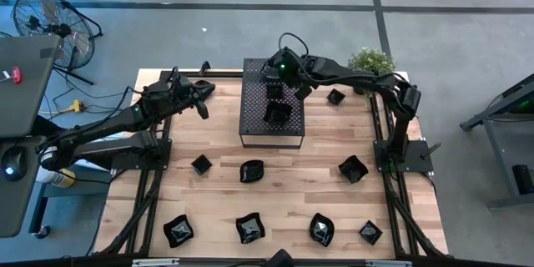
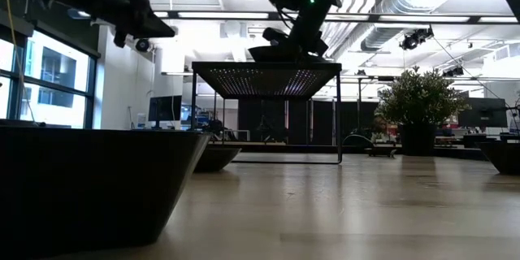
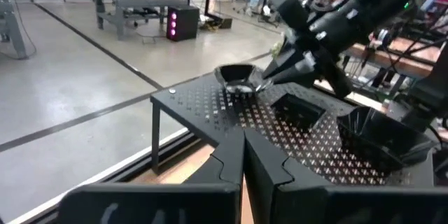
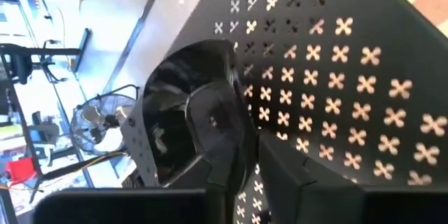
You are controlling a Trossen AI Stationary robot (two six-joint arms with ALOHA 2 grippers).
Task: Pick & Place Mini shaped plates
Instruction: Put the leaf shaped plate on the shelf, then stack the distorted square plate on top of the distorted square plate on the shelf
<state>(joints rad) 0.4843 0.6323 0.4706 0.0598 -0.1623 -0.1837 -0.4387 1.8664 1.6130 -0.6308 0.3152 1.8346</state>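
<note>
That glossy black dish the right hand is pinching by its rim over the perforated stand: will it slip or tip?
The dish looks stiff, so it probably won't flex. Its glossy surface suggests it may slip in the right hand. Pinched at one rim only, it might tilt when released onto the perforated stand.

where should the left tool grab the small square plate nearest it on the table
Judging from the high view, take the small square plate by its raised rim, descending from straight above with one finger inside and one outside. It sits flat and upright, clear of its neighbours, nearer the table's near edge than the left tool.
</note>
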